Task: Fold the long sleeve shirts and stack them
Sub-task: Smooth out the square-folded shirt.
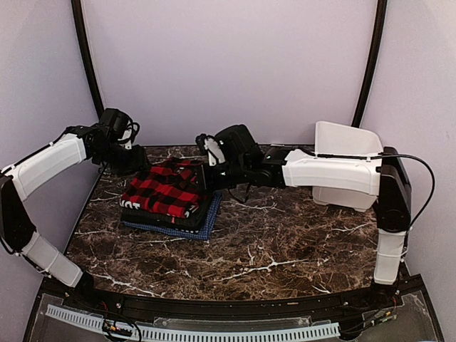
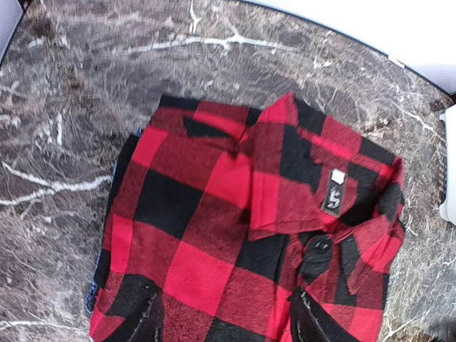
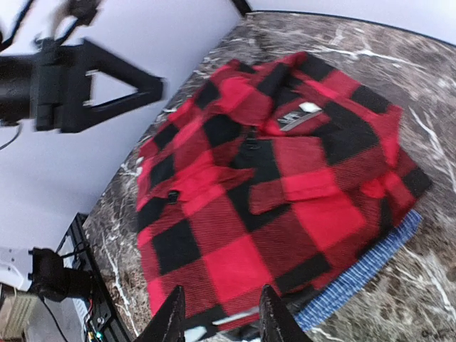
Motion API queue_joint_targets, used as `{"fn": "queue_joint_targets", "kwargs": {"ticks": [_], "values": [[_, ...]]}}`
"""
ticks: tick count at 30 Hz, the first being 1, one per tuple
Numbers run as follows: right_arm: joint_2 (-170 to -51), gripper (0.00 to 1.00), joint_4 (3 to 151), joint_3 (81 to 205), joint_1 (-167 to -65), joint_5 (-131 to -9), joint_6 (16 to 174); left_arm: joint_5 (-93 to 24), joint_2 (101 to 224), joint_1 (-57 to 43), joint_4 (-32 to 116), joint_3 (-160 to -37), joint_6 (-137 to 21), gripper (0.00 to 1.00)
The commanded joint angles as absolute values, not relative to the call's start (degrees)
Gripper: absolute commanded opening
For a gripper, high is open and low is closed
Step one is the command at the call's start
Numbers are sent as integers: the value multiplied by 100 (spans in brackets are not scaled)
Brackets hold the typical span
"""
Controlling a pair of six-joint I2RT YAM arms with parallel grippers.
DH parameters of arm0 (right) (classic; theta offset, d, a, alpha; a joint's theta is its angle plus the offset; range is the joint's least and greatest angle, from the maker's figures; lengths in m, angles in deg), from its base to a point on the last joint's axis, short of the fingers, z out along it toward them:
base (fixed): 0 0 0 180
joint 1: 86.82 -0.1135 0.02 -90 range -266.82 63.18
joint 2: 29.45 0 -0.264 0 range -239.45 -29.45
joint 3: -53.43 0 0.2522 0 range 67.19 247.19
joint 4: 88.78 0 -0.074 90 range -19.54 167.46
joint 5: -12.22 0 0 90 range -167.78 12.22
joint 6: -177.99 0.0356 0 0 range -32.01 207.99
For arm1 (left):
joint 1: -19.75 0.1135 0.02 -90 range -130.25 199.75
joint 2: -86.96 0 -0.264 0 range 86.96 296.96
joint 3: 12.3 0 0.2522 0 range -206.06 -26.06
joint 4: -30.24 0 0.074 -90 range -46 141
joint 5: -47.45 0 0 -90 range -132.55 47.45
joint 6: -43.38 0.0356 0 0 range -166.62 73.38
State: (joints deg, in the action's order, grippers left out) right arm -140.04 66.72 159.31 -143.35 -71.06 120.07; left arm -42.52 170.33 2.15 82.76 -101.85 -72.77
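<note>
The checked shirt point(image 1: 165, 189) is lying folded on top of the pile, left of centre on the marble tabletop point(image 1: 285, 235), collar pointing toward the far edge. Under it a black shirt point(image 1: 164, 216) is peeking out as a dark layer. At the bottom the blue shirt point(image 3: 356, 278) is sticking out along the near right edge.

The left hand point(image 2: 226, 313) is hovering over the pile's far left corner. Its two fingers point(image 2: 146, 324) are spread partway apart, and it is gripping nothing. The right hand point(image 3: 221, 306) is hanging above the pile's right side, fingers parted as well, and nothing is sitting between them. Neither hand is touching the cloth, as far as the wrist views are showing. A white basket point(image 1: 345, 139) is sitting well apart at the far right, behind the right arm.
</note>
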Motion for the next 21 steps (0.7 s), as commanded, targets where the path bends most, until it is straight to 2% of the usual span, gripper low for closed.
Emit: {"fn": "queue_joint_targets", "kwargs": {"ticks": [1,12,21], "values": [[-14478,30,6623,16494,-14827,-6850,11580,-3939,16949,244,8106,-9859,-7447,58],[-14908,28,6644,16017,-15100,-6489,11628,-3623,17008,232,7967,-9752,-7441,57],[-14160,29,6500,15656,-15090,-7020,11572,-3294,17127,-311,7685,-9883,-7512,60]]}}
